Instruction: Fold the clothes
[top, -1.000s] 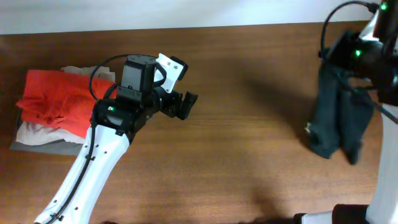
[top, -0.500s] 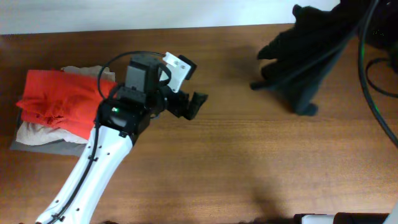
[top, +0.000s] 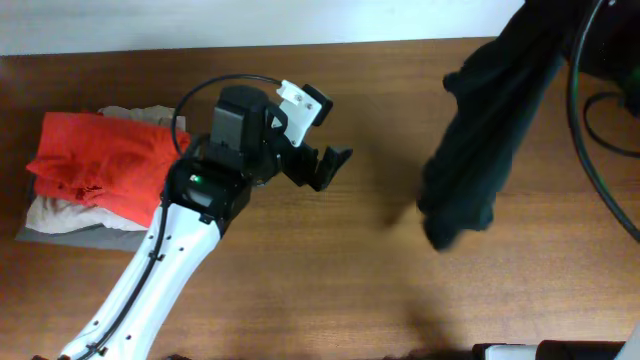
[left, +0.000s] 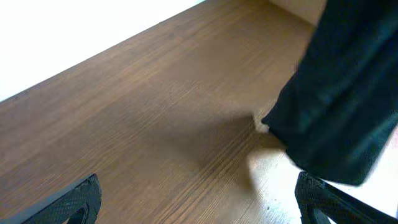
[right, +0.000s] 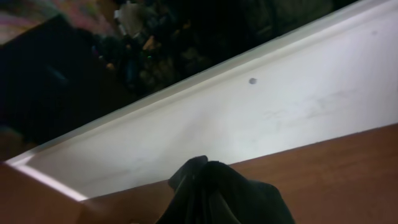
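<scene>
Overhead view, items by size.

Worktop (top: 330, 290): brown wood, fine straight grain running lengthwise, matt, flat; fills most of the frame.

Wall (top: 200, 20): plain white, along the far edge. The right wrist view shows it smooth, with one small dark spot.

Shirt (top: 480, 140): black soft fabric, bunched into a long drooping mass, hanging from the far right corner down over the worktop's right half. It throws a soft shadow on the wood; whether its lower end touches the wood cannot be told.

Left arm (top: 150, 290): white smooth shell, black joint housing with a green light, reaching from the near edge toward the centre.

Pile at the left end: red garment (top: 95, 165), crumpled, on top; beige garment (top: 50, 212) beneath; grey garment (top: 70, 238) lowest, flat.

Left hand (left: 199, 208): black textured fingers spread fully wide, nothing between them, well apart from the shirt.

Right hand: closed tight on the shirt; its fingers are beyond the top edge of the view.
</scene>
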